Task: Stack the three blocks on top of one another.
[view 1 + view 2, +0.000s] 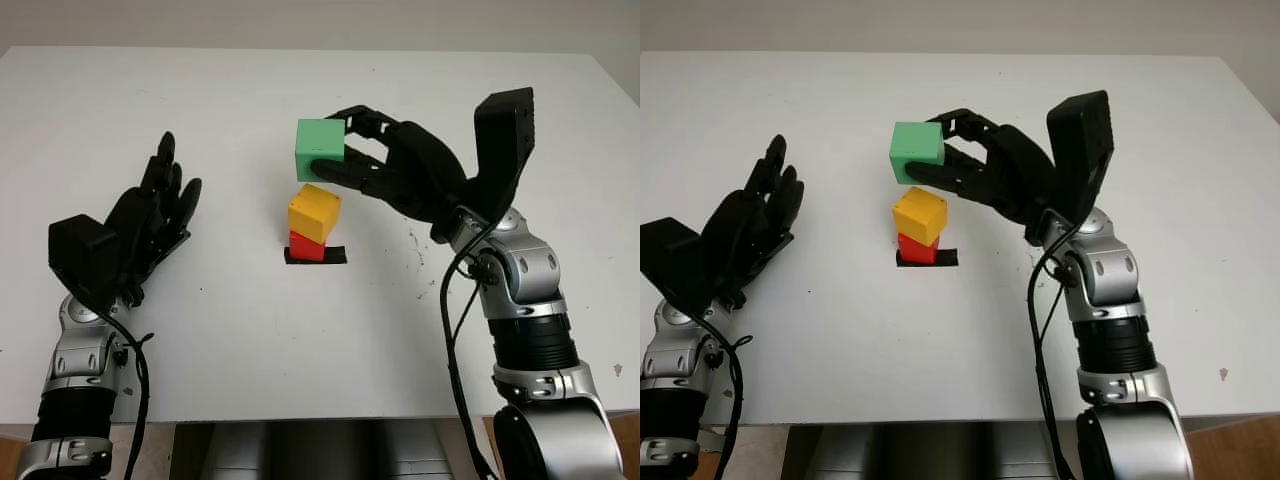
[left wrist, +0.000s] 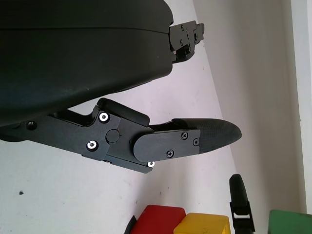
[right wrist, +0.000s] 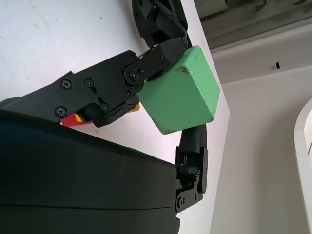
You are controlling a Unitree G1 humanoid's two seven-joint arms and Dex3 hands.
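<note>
My right hand (image 1: 345,150) is shut on a green block (image 1: 320,149), holding it in the air just above and slightly behind a yellow block (image 1: 314,212). The yellow block sits skewed on a red block (image 1: 306,246), which stands on a black patch of tape (image 1: 335,256) near the table's middle. In the right wrist view the green block (image 3: 183,96) is pinched between black fingers (image 3: 122,83), with a sliver of red and yellow below. My left hand (image 1: 160,205) is open, hovering over the table at the left, well away from the stack.
The white table (image 1: 300,340) stretches wide around the stack. Its front edge runs along the bottom of the eye views. A few small dark specks mark the surface right of the stack.
</note>
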